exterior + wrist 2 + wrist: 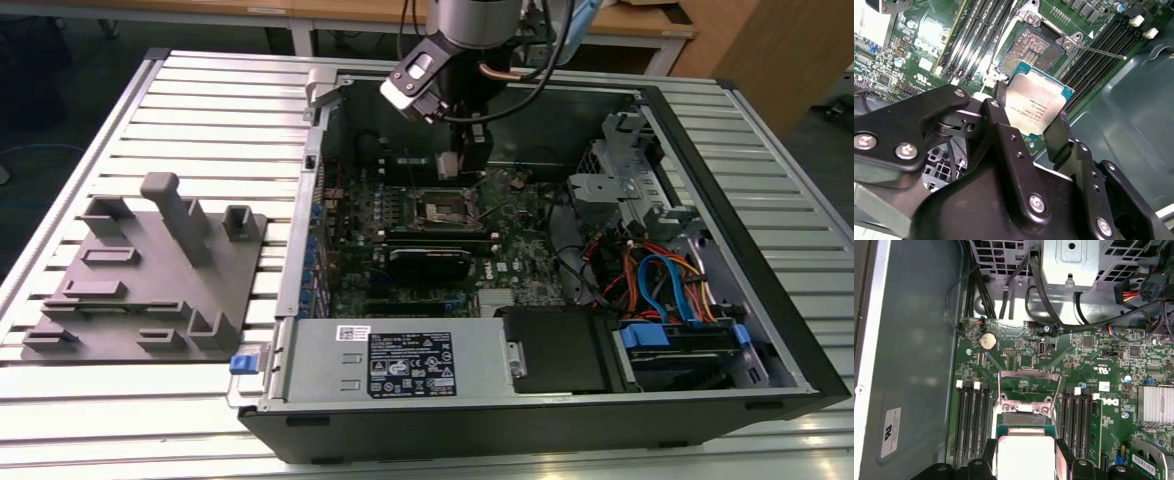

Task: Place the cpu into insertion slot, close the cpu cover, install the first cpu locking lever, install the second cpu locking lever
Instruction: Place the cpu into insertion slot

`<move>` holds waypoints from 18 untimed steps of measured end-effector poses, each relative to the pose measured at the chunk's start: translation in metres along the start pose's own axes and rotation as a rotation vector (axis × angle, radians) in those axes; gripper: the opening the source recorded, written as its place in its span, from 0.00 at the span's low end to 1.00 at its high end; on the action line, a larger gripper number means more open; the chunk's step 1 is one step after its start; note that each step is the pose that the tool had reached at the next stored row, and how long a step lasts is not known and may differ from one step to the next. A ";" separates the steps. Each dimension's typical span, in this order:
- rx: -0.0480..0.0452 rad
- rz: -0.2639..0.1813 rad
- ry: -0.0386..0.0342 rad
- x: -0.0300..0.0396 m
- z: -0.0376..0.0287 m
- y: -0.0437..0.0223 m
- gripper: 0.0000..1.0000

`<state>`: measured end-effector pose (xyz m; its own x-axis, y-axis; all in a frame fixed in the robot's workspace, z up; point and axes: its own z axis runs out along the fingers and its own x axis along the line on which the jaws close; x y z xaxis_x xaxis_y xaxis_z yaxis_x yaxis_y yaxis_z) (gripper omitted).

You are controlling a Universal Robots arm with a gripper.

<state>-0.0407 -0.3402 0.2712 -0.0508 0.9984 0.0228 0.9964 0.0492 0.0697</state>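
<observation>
My gripper is shut on the cpu, a flat square chip with a silvery top, its black fingers pressing on two opposite edges. In the exterior view the gripper hangs inside the open computer case, just above and behind the insertion slot. The slot lies uncovered, its pin field bare, close beyond the chip. In the first wrist view the cpu hides part of the slot. The cpu cover, a silvery frame, stands swung open behind it. A thin locking lever juts out sideways.
Black memory slots flank the socket on both sides. A grey power supply box sits at the case front, with coloured cables and a drive cage at the exterior view's right. A grey fixture plate lies outside the case.
</observation>
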 end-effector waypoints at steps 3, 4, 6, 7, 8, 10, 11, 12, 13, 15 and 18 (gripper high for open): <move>0.0002 0.000 -0.0002 -0.0001 0.0047 -0.0003 0.54; 0.0001 0.000 -0.0002 -0.0002 0.0062 -0.0004 0.54; 0.0003 0.000 -0.0004 -0.0003 0.0096 -0.0007 0.54; 0.0003 0.000 -0.0004 -0.0003 0.0114 -0.0008 0.54; 0.0002 0.000 -0.0003 -0.0003 0.0132 -0.0010 0.54; 0.0002 0.000 -0.0003 -0.0004 0.0168 -0.0013 0.54; 0.0002 0.000 -0.0003 -0.0004 0.0186 -0.0015 0.54; 0.0002 0.000 -0.0003 -0.0005 0.0204 -0.0016 0.54; 0.0002 0.000 -0.0004 -0.0005 0.0224 -0.0018 0.54; 0.0003 0.000 -0.0020 -0.0006 0.0259 -0.0022 0.54; 0.0012 -0.001 -0.0106 -0.0006 0.0304 -0.0026 0.54</move>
<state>-0.0412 -0.3402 0.2407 -0.0508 0.9986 0.0121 0.9964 0.0499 0.0685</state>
